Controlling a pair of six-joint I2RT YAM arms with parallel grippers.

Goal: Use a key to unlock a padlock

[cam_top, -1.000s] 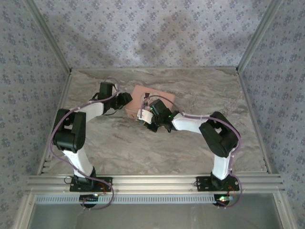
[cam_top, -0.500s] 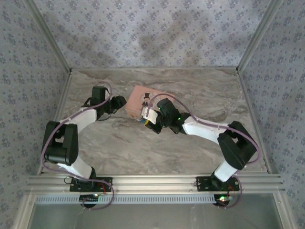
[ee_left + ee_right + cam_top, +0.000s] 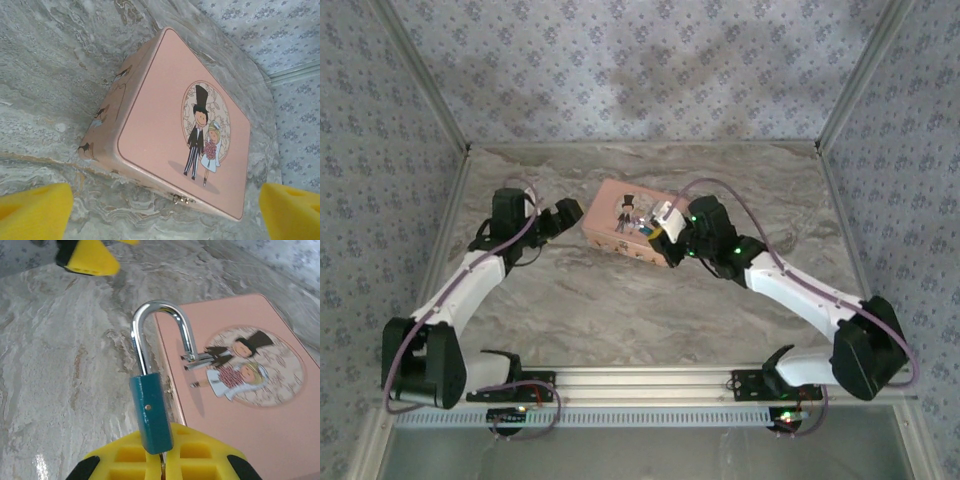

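I am clamping my right pincer (image 3: 162,460) on the teal padlock (image 3: 150,412) above the tabletop (image 3: 60,340), its long axis pointing straight out from me alongside the pink tin (image 3: 240,405), toward my left pincer (image 3: 162,212), which is hanging spread wide.

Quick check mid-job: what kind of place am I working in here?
Likely a lab robot cell rather than a home: an aluminium frame and patterned backdrop walls box in a marble-look tabletop.
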